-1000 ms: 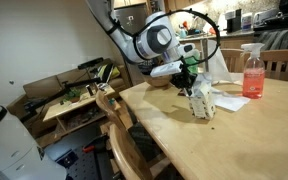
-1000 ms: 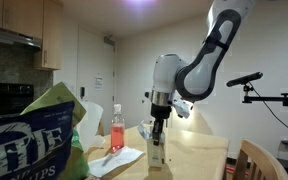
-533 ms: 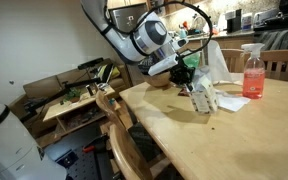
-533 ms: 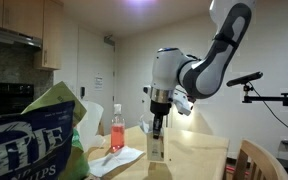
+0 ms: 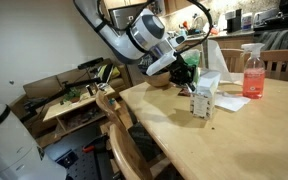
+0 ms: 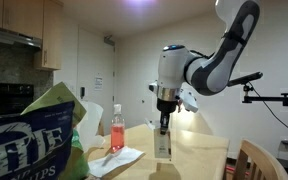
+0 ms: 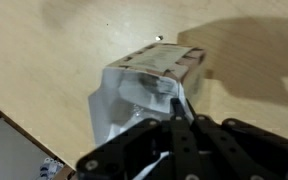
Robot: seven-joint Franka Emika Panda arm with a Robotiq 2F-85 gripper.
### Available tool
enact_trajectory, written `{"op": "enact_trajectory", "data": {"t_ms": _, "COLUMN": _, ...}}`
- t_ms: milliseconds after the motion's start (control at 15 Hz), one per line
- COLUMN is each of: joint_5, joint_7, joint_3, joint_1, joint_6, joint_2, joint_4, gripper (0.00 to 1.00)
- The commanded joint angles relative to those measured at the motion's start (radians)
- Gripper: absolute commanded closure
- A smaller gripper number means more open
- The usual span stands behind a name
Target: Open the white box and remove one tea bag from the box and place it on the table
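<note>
Right, the gripper hangs directly over the white box, and in the wrist view its jaws are pinched all the way together, tips down at the box's open top. Part of the box is caught between them; no tea bag shows anywhere.

In an exterior view the white box hangs from the gripper, a little above the table, just beside the paper sheets, with the pink spray bottle farther back. The gripper comes in from above at a slant.

That carton looks like thin card, light and easy to crush, and I'd judge it will tip or skate on the smooth wood if set down and tugged sideways, as nothing pins it down. So any pull should go straight up. The tea bag, once reached, should be soft, almost weightless and easy to tear: take it by a corner or its top edge with a gentle pinch, and not deep in the carton, where the tips could snag the walls.
</note>
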Motion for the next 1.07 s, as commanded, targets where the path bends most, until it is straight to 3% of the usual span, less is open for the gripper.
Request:
{"op": "enact_trajectory", "data": {"t_ms": 0, "joint_5": -0.014, "joint_7": 0.017, "joint_3": -0.01, "joint_1": 0.014, "joint_6": -0.026, "joint_2": -0.06, "joint_4": -0.052, "gripper": 1.0}}
{"op": "enact_trajectory", "data": {"t_ms": 467, "joint_5": 0.0, "joint_7": 0.0, "joint_3": -0.001, "joint_1": 0.0, "joint_6": 0.0, "joint_2": -0.037, "joint_4": -0.05, "gripper": 0.97}}
{"op": "enact_trajectory", "data": {"t_ms": 533, "joint_5": 0.0, "joint_7": 0.0, "joint_3": -0.001, "joint_1": 0.0, "joint_6": 0.0, "joint_2": -0.038, "joint_4": -0.05, "gripper": 0.72}}
{"op": "enact_trajectory", "data": {"t_ms": 667, "joint_5": 0.004, "joint_7": -0.003, "joint_3": 0.0, "joint_1": -0.002, "joint_6": -0.006, "joint_2": -0.036, "joint_4": -0.049, "gripper": 0.66}}
{"op": "enact_trajectory", "data": {"t_ms": 1000, "joint_5": 0.009, "joint_7": -0.007, "joint_3": 0.003, "joint_1": -0.006, "joint_6": -0.001, "joint_2": -0.027, "joint_4": -0.048, "gripper": 0.27}}
